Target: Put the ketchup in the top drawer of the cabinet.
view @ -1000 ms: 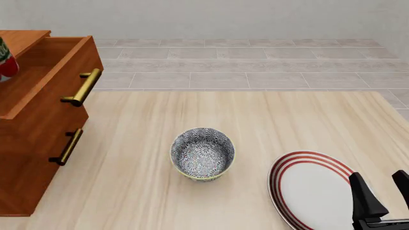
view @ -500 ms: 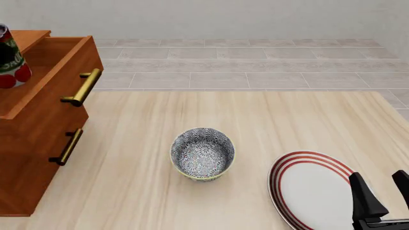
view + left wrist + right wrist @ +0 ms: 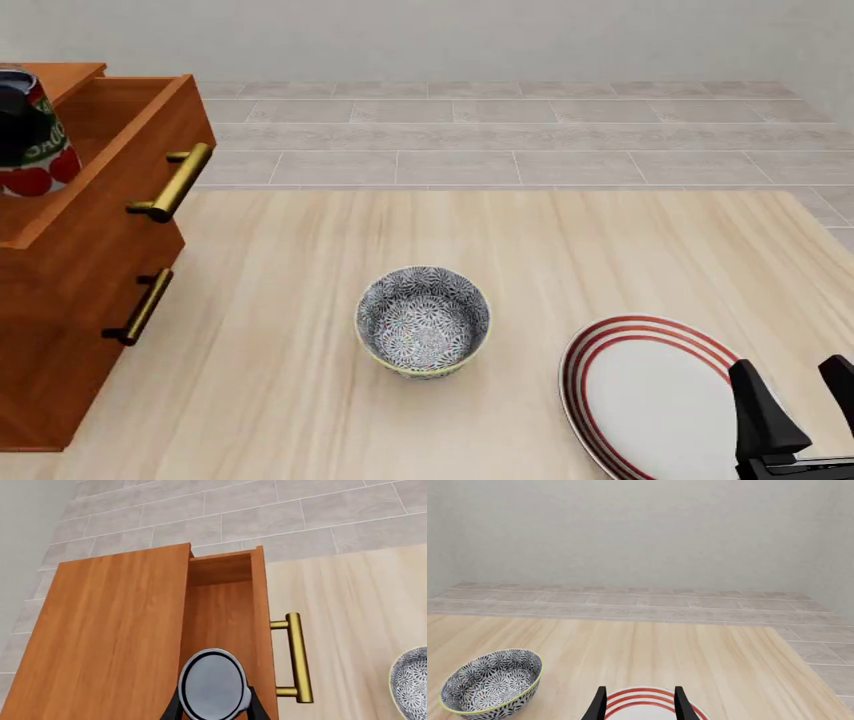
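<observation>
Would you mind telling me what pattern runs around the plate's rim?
The plate is white with concentric red rings around its rim, clearest in the front view.

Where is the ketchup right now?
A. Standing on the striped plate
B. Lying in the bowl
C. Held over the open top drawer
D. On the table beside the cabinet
C: the left gripper holds the ketchup above the pulled-out top drawer.

Cabinet blocks table's left edge; top drawer pulled out, open from above, ketchup over its cavity. Brass handles jut toward table middle. Bowl stands mid-table, plate near front right corner under right gripper. Far half of table open between cabinet and right edge.
</observation>
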Tool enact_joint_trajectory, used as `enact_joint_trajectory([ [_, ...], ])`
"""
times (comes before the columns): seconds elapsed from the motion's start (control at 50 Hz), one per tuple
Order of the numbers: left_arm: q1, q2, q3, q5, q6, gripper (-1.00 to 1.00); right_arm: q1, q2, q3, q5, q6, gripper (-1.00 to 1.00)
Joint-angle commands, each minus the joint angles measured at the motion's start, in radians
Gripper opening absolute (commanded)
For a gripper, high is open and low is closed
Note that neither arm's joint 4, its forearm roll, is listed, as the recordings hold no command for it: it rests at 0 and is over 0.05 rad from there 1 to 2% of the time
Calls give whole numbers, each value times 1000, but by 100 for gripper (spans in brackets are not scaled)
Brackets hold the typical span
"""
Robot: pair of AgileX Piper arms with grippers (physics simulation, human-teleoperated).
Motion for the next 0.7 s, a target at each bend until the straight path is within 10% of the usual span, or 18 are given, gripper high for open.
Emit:
enact_joint_trajectory([
  [0.02, 6, 18, -14, -4, 26, -100, 0, 0, 0, 0, 0, 100],
  [0.44, -4, 28, -29, 0, 13, -100, 0, 0, 0, 0, 0, 100],
  [0.46, -5, 25, -28, -1, 16, 100, 0, 0, 0, 0, 0, 100],
  [0.7, -9, 22, -14, -6, 18, 100, 0, 0, 0, 0, 0, 100],
])
